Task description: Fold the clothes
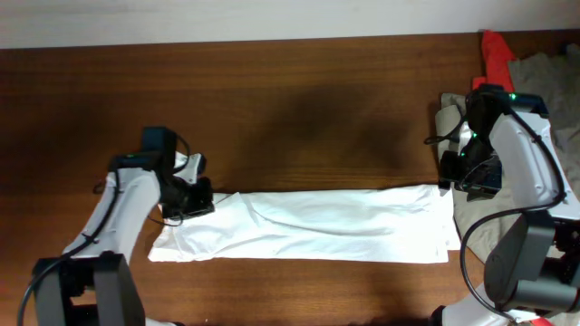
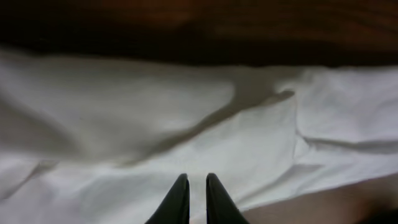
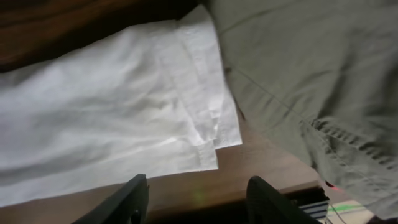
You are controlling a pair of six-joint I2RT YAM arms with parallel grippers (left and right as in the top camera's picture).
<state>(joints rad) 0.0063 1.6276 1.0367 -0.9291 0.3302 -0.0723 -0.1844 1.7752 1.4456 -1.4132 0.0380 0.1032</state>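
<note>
Left wrist: left gripper (image 2: pixel 197 200), black fingers nearly together, nothing visibly pinched, above the long white cloth garment (image 2: pixel 186 124), which is soft and creased.
Right wrist: right gripper (image 3: pixel 202 199) partly open, empty, hem corner at 12 o'clock; olive woven garment (image 3: pixel 311 81) at 2.
Overhead: white garment spans the brown wooden table (image 1: pixel 272 109) at 6 o'clock.
Judgement: narrow strip formed; next, grasp the ends and fold crosswise.

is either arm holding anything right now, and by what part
Nothing visibly held. The right end effector is open above the white garment; the left end effector is nearly shut over it, no cloth between.
</note>
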